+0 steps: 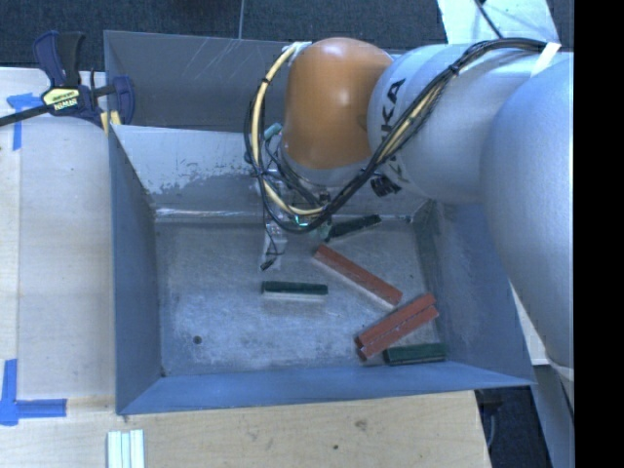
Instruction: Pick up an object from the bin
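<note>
My gripper [270, 253] hangs below the arm's orange cover, in the back middle of the bin and low over the floor. Just in front of it a dark green flat bar [294, 288] lies crosswise, a short gap away from the gripper's tip. To the right a reddish-brown bar [356, 273] lies at a slant. A thin dark stick [353, 224] rests by the back wall, right of the gripper.
A second reddish-brown block [398, 325] and a small dark green block [414, 355] lie in the front right corner. The arm's thick white body overhangs the bin's right side. Bare floor shows on the left half.
</note>
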Tool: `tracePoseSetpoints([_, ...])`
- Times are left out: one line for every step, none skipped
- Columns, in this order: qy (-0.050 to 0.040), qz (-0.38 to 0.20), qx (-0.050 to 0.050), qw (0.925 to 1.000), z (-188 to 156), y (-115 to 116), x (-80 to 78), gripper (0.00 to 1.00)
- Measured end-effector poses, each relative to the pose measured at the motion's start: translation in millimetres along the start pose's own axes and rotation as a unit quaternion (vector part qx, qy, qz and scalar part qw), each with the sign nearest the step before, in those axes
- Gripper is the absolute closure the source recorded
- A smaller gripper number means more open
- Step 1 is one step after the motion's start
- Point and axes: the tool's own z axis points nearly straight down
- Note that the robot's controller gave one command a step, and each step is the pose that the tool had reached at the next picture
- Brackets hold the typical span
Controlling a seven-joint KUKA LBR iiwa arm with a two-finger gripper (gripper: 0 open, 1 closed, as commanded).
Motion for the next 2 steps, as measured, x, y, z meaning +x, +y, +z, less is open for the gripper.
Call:
tracePoseSetpoints([-0.0007,-0.097,0.001,0.9953,76.9,-61.5,68.0,0.0])
tracePoseSetpoints([-0.0044,-0.098,0.0,0.9952,74.0,-59.1,65.5,1.0])
